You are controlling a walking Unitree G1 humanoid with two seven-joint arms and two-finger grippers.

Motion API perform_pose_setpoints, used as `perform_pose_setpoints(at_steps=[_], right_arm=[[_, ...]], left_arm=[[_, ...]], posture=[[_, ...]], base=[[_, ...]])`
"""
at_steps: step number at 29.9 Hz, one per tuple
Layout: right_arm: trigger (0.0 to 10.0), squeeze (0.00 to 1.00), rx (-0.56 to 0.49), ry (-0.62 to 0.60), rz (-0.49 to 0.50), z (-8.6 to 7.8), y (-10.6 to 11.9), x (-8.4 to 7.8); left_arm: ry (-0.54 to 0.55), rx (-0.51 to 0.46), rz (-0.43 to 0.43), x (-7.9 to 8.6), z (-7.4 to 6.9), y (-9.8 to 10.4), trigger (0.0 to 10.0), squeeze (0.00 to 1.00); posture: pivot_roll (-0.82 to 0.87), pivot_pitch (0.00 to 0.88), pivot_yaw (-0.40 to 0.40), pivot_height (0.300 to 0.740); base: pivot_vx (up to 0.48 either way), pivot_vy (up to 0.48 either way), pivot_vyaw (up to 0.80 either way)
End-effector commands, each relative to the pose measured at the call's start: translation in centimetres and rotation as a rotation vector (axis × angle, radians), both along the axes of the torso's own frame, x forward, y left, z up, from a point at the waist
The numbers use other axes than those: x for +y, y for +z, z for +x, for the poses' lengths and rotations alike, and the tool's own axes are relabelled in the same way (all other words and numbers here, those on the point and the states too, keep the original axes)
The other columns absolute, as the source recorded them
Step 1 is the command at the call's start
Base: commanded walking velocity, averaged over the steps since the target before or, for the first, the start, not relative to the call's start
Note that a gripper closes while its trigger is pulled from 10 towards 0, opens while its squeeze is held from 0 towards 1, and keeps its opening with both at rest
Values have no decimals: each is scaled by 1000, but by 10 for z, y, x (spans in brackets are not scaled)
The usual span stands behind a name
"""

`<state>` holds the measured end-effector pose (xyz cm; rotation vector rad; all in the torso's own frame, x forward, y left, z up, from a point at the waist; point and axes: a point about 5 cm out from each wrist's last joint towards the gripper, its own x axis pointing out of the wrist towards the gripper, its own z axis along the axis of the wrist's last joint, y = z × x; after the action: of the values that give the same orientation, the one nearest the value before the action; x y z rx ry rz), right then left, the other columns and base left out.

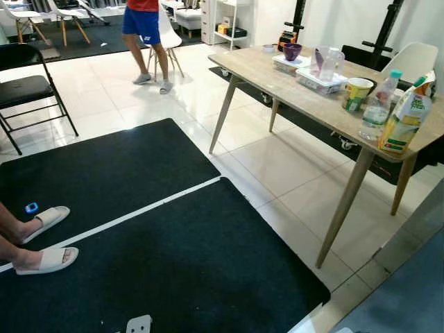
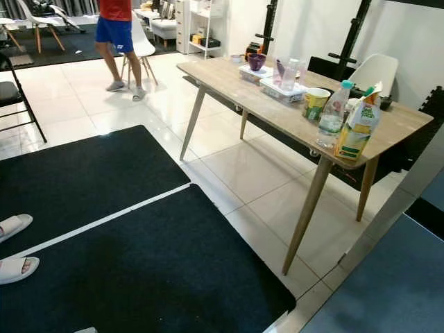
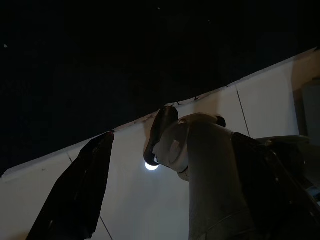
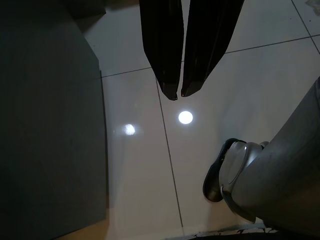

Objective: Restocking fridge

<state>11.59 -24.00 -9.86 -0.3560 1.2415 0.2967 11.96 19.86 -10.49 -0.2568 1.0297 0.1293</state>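
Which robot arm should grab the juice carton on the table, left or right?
Probably the right. The juice carton stands at the near corner of the wooden table, off to the robot's right. The right claw hangs over floor tiles, empty, fingers nearly together. The left claw hangs idle.

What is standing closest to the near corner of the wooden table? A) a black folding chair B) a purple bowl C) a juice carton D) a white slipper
C: the juice carton stands at the near corner of the wooden table, right beside the water bottle; the purple bowl sits at the far end.
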Motion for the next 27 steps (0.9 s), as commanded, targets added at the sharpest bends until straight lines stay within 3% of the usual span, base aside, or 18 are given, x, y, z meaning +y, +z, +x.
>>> perform_pose_setpoints(at_steps=[1,21,27], right_arm=[[10000,0,-4,4,-14,1,1,-3],[10000,0,-7,11,-6,0,0,1],[10000,0,-8,12,-4,0,0,1]], left_arm=[[-3,11,-2,-2,-1,-1,10000,0],[-12,6,14,0,-1,0,10000,0],[-17,5,16,0,-1,0,10000,0]], posture=[[-57,0,-53,740],[-56,0,-51,740],[-56,0,-51,740]], base=[[0,0,0],[0,0,0],[329,0,0]])
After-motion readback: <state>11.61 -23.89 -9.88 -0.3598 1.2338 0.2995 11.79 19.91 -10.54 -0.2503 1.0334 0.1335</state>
